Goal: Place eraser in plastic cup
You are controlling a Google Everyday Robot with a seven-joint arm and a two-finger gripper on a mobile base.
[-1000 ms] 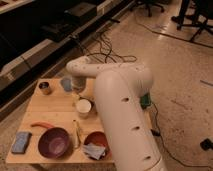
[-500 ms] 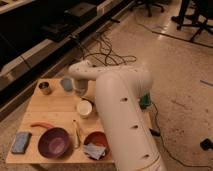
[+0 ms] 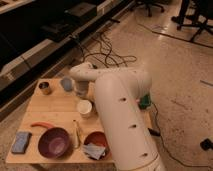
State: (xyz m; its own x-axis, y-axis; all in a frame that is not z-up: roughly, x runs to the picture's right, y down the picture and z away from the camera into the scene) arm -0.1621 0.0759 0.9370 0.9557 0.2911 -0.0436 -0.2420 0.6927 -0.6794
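White robot arm (image 3: 122, 117) fills the centre and lower right of the frame: a thick perforated segment rises from the bottom edge right of centre, bends at a rounded elbow about mid-frame, then a slimmer segment reaches left and turns down at the wrist over the upper part of the bench. Wooden bench (image 3: 55, 107) sits in the lower left, light-coloured top, on a speckled floor with dark cables (image 3: 105, 50) trailing off toward upper centre. On the bench, lower left of centre, a purple bowl (image 3: 54, 142). Right of it, close against the arm's base segment, a red bowl (image 3: 96, 139) with a crumpled pale wrapper (image 3: 95, 150) lying in its near side. Flat blue-grey pad (image 3: 21, 141) at the bench's lower left corner. White cup (image 3: 85, 107) near the bench's middle, upright, just left of the arm. Gripper (image 3: 80, 93) hangs from the wrist at the upper part of the bench, above the white cup in the frame and just right of the plastic cup (image 3: 66, 83); whether the two touch, cannot tell. Jaws: cannot tell whether spread or closed, the wrist hides them. Plastic cup stands upright, grey-blue, toward the bench's upper left. Shiny metal tin (image 3: 45, 88) left of it, at the upper left corner. Thin red-orange curved piece (image 3: 42, 125) above the purple bowl. Slim pale stick (image 3: 77, 133) between the two bowls. Eraser: cannot make it out in this view.
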